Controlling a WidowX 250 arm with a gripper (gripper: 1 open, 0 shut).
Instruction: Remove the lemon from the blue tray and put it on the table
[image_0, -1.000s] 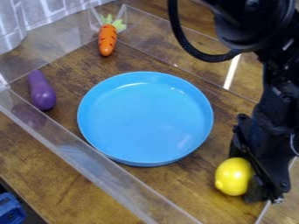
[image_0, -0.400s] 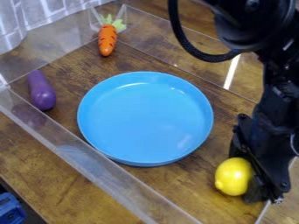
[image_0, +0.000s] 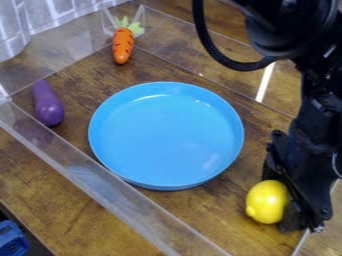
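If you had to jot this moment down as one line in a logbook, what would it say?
lemon: on table, outside blue tray | tray: empty | gripper: shut, beside lemon | carrot, eggplant: on table

Glossy wood-plank table (image_0: 54, 165), smooth, seemingly plastic blue tray (image_0: 167, 133), smooth lemon (image_0: 266, 202)

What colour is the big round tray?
Bright blue tray, seen clearly in the camera view.
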